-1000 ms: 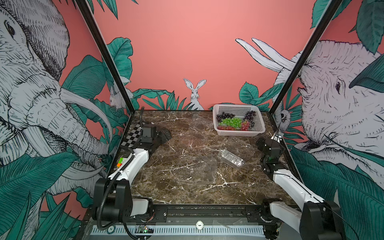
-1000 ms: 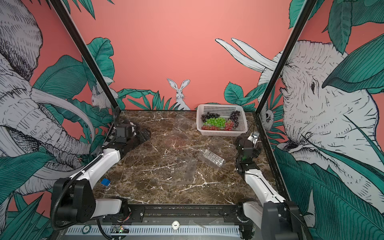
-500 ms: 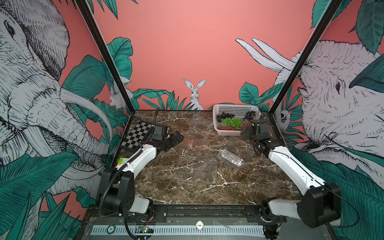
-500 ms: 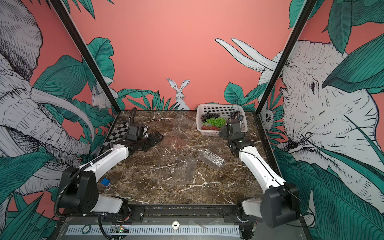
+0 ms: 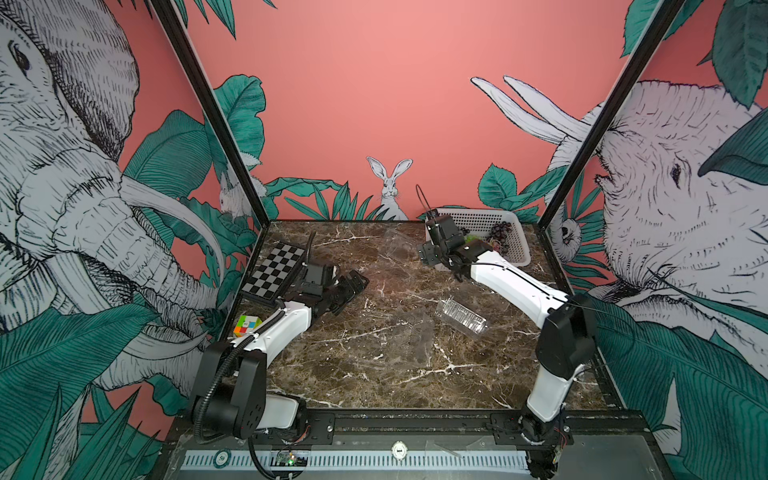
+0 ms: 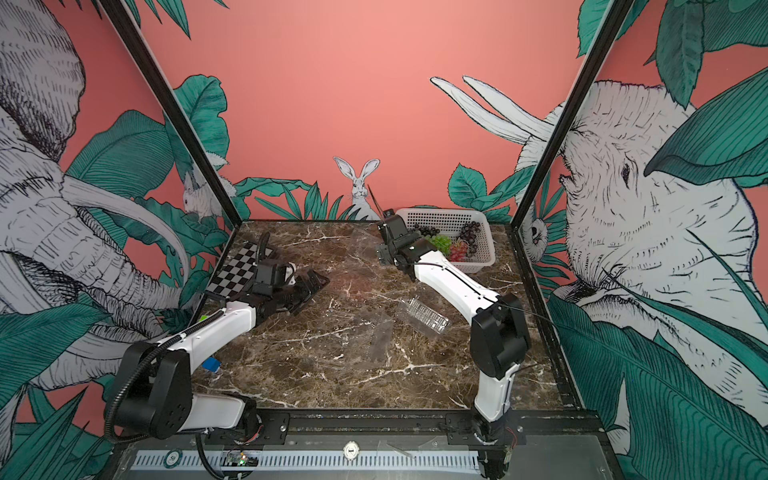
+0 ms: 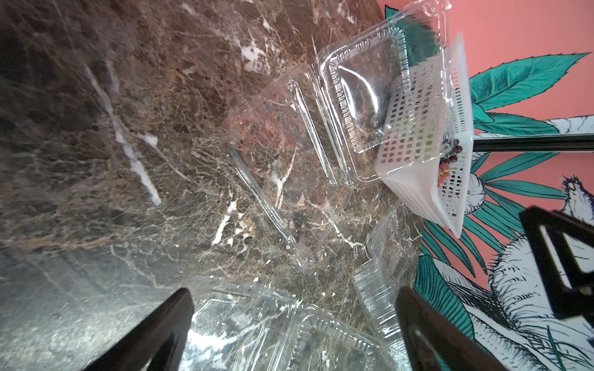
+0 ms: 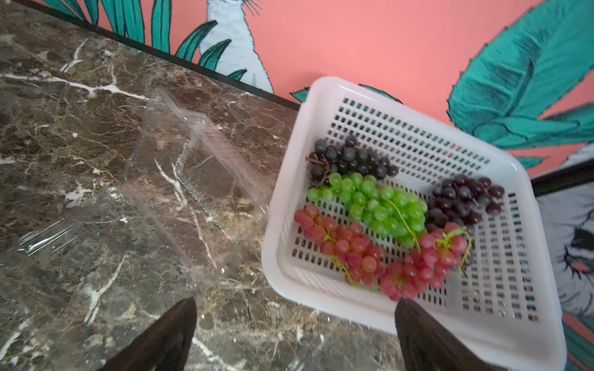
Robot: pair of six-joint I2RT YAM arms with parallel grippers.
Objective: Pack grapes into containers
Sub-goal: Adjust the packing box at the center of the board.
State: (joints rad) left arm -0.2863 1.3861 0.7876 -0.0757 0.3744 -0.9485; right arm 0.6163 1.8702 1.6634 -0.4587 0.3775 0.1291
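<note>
Our right claw (image 8: 295, 303) has swung over to the basket (image 8: 324, 93) of grapes (image 8: 382, 208), jaws wide and empty; our left claw (image 7: 292, 294) gapes empty, facing the containers (image 7: 363, 96).

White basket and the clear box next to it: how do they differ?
The white basket is opaque and full of holes; the clear box is see-through with solid walls. The basket holds grapes; the box is empty, its lid open. Both sit on the marble table.

table (image 8: 64, 128): polished veined marble | containers (image 7: 369, 96): clear glossy plastic | basket (image 8: 321, 298): white matt plastic | grapes (image 8: 379, 205): smooth, glossy
</note>
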